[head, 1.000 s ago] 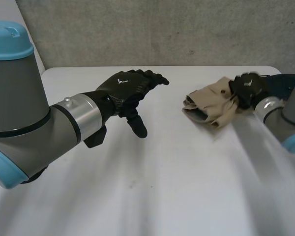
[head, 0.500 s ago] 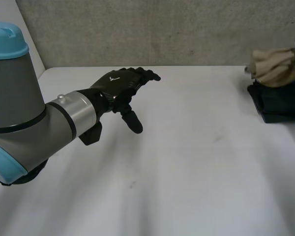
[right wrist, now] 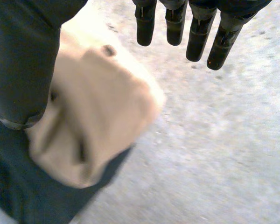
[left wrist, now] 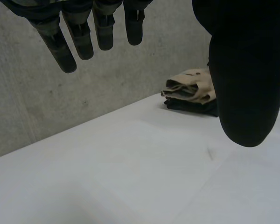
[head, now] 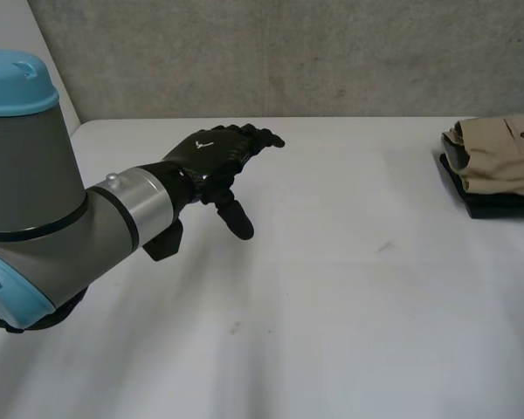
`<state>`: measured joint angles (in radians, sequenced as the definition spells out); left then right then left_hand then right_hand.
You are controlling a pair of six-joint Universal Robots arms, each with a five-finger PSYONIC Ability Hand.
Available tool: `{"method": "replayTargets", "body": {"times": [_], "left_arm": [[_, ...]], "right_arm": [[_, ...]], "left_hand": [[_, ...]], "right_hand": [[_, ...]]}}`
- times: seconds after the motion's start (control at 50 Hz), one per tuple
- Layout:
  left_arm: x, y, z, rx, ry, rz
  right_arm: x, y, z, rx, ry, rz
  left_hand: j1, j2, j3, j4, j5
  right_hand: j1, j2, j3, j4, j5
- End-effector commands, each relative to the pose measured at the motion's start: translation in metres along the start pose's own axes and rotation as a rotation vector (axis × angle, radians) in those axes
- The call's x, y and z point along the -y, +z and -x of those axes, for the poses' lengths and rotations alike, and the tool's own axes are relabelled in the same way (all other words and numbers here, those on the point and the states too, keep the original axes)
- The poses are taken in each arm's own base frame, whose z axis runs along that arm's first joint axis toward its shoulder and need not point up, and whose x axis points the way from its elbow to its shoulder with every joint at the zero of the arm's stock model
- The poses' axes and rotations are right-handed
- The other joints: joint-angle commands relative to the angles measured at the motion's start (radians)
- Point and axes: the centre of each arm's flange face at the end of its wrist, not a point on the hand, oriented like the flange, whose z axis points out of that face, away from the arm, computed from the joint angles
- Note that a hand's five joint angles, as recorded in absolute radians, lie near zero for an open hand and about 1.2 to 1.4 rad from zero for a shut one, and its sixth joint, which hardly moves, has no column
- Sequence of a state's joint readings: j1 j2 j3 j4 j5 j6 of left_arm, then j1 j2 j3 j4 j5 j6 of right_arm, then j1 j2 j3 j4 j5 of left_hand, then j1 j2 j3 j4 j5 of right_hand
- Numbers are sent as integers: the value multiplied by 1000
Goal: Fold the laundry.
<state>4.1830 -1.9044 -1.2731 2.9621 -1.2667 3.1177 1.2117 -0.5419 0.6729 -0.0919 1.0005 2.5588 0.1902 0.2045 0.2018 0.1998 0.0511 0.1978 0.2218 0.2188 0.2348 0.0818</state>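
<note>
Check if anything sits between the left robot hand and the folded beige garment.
Nothing visible: bare table lies between the left robot hand and the beige garment, stacked on a dark garment at the table's right edge.

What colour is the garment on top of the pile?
Beige; the garment shows best in the head view.

Open table (head: 332,305) runs across the middle and lower right of the head view. The left hand (head: 214,157), fingers loose, and its arm take up the left side. At the upper right edge a tan cloth (head: 498,157) stacked on a dark cloth (head: 493,208) blocks the way. The wall (head: 288,52) closes the far side.
</note>
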Motion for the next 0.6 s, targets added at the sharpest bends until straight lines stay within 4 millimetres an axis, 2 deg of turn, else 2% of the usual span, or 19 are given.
{"method": "replayTargets", "body": {"times": [0.02,0.04,0.1,0.12,0.18,0.2,0.26,0.3,0.32,0.38,0.46,0.52,0.6], "left_arm": [[13,-6,-1,4,13,-40],[16,-8,-1,5,16,-49],[27,-15,-1,18,25,-85],[29,-16,-1,26,27,-93],[38,-23,3,77,34,-127],[40,-24,5,94,36,-137],[48,-31,13,171,42,-177],[56,-38,21,229,50,-215],[58,-40,26,257,50,-230],[58,-44,40,314,49,-240],[46,-46,55,359,35,-200],[37,-46,57,364,26,-169],[32,-46,57,366,23,-156]], "right_arm": [[83,-27,-40,-176,-70,73],[112,-34,-37,-210,-69,64],[160,-44,-19,-223,-39,13],[185,-53,-6,-225,-1,-17],[211,-67,19,-182,75,-50],[223,-77,36,-138,132,-66],[242,-98,63,-66,233,-90],[263,-125,85,-6,320,-119],[266,-132,92,12,341,-125],[265,-158,133,106,403,-121],[265,-178,168,169,400,-143],[265,-186,178,163,396,-142],[262,-188,179,130,372,-121]], "left_hand": [[0,-14,-12,-10,-36],[0,-14,-12,-10,-36],[0,-14,-12,-10,-36],[0,-14,-12,-10,-36],[-6,-20,-18,-16,-41],[-6,-20,-18,-16,-41],[-12,-26,-24,-22,-47],[-12,-26,-24,-22,-47],[-15,-29,-26,-24,-50],[-15,-29,-26,-24,-50],[-15,-29,-26,-24,-50],[-15,-29,-26,-24,-50],[-16,-30,-27,-25,-51]], "right_hand": [[-23,-47,-44,-60,-82],[-23,-47,-44,-60,-82],[-23,-47,-44,-60,-82],[-23,-47,-44,-60,-82],[-23,-47,-44,-60,-82],[-23,-47,-44,-60,-82],[-23,-47,-44,-60,-82],[-23,-47,-44,-60,-82],[-23,-47,-44,-60,-82],[-23,-47,-44,-60,-82],[-23,-47,-44,-60,-82],[-23,-47,-44,-60,-82],[-23,-47,-44,-60,-82]]}}
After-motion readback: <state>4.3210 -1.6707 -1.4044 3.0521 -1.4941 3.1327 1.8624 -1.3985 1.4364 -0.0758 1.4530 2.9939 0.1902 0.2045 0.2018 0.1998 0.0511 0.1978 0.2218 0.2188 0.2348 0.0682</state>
